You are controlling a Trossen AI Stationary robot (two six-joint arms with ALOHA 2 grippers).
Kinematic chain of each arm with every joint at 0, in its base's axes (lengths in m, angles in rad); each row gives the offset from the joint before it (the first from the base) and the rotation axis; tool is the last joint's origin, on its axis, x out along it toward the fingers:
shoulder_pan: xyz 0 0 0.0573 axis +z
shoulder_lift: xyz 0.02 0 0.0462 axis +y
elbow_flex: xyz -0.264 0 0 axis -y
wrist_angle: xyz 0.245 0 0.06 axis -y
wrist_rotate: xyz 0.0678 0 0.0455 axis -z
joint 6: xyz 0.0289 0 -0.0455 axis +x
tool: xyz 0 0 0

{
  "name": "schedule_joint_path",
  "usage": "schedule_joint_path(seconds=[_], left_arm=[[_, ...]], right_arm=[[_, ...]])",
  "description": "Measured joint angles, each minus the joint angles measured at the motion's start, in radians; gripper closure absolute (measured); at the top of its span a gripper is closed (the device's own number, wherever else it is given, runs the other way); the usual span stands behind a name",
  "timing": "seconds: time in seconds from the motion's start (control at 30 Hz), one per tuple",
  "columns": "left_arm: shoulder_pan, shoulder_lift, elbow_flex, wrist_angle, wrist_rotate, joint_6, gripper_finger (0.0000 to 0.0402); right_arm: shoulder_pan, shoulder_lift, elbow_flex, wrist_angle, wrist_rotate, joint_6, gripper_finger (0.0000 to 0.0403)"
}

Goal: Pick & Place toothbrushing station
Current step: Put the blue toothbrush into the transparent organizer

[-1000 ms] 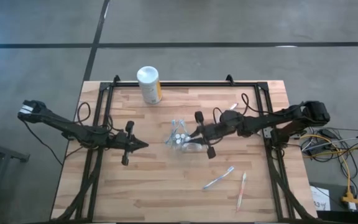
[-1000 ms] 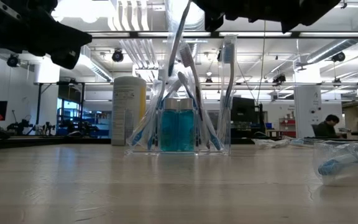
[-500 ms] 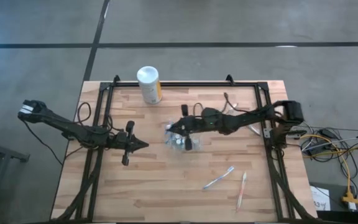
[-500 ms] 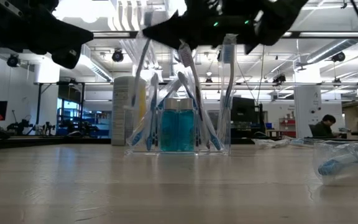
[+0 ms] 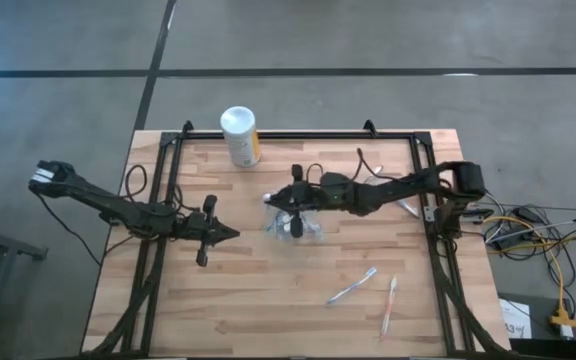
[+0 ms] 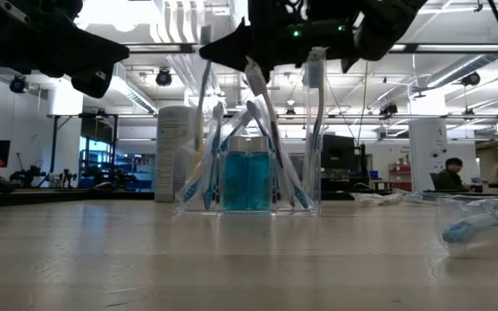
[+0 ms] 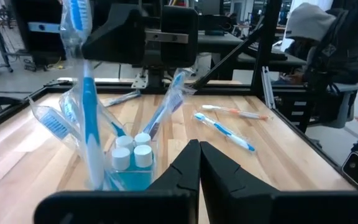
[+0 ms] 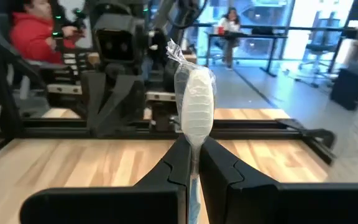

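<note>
right wrist view: right gripper (image 8: 193,163) jaws clamp a wrapped toothbrush (image 8: 193,107).

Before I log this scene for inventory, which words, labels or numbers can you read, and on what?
None can be read.
Canister: its yellow label carries print, too small and blurred to read.
Toothbrushes, tubes, cup: no readable text.

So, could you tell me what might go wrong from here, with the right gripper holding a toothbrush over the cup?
1. The right gripper is shut on a wrapped toothbrush above the clear cup, which is already crowded; pushing it in could jam against the other brushes or tip the cup.
2. The grip sits on a thin handle, so the brush may twist or slip.
3. The left gripper waits nearby, shut; a wide swing could clip it.
</note>
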Motion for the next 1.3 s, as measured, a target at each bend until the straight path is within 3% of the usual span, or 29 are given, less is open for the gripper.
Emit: schedule_joint_path(seconds=[0.17, 0.4, 1.07, 1.2, 1.3], left_arm=[[-0.001, 0.0, 0.0, 0.001, 0.002, -0.011, 0.0392], [-0.001, 0.0, 0.0, 0.001, 0.0, -0.012, 0.0392], [0.0, -0.002, 0.001, 0.019, -0.039, -0.03, 0.0392], [0.0, -0.003, 0.001, 0.016, -0.045, -0.061, 0.0392], [0.0, -0.005, 0.001, 0.018, -0.045, -0.07, 0.0392]], right_arm=[[0.026, -0.083, -0.012, -0.132, 0.079, -0.011, 0.039], [0.058, -0.117, -0.016, -0.155, 0.095, -0.007, 0.039], [0.063, 0.045, -0.068, -0.072, 0.155, 0.125, 0.039], [0.063, 0.038, -0.068, -0.123, 0.104, 0.133, 0.0372], [0.063, 0.034, -0.068, -0.16, 0.074, 0.141, 0.0336]])
